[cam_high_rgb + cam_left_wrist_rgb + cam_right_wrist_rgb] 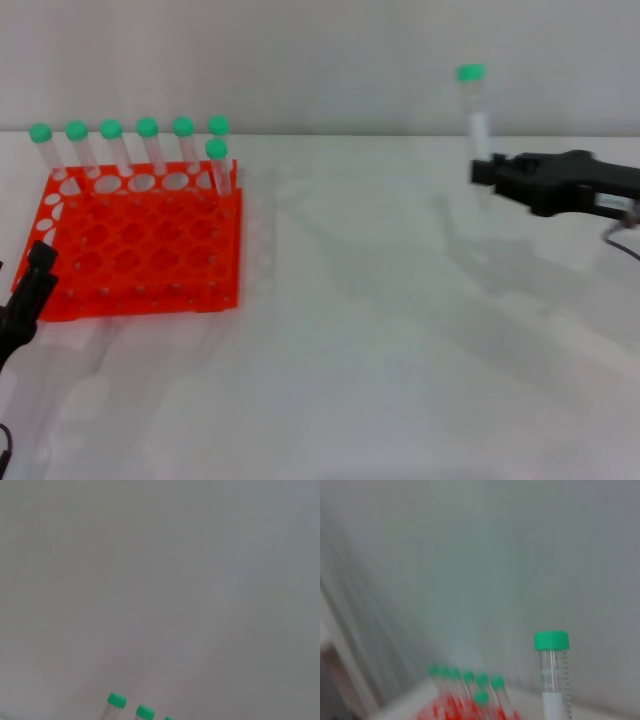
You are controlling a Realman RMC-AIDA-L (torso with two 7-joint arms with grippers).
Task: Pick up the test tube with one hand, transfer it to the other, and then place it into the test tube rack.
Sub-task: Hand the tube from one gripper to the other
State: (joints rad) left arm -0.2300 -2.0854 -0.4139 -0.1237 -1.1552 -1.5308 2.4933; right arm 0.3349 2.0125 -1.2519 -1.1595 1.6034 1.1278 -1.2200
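Test tube (477, 118) clear with green cap and white writing patch low on the barrel (printed graduation marks visible in right wrist view), seven racked tubes (150, 150) likewise clear, green-capped; test tube rack (140, 245) bright orange-red with a round-hole grid; right tool (487, 172) and left tool (38, 268) black; desk (400, 350) white.

the test tube (476, 115) is clear plastic with a green screw cap, standing upright in the air at the right, its lower part clamped between black fingers. the test tube rack (140, 245), a bright orange-red grid of round holes, sits flat on the table at the left, well apart.
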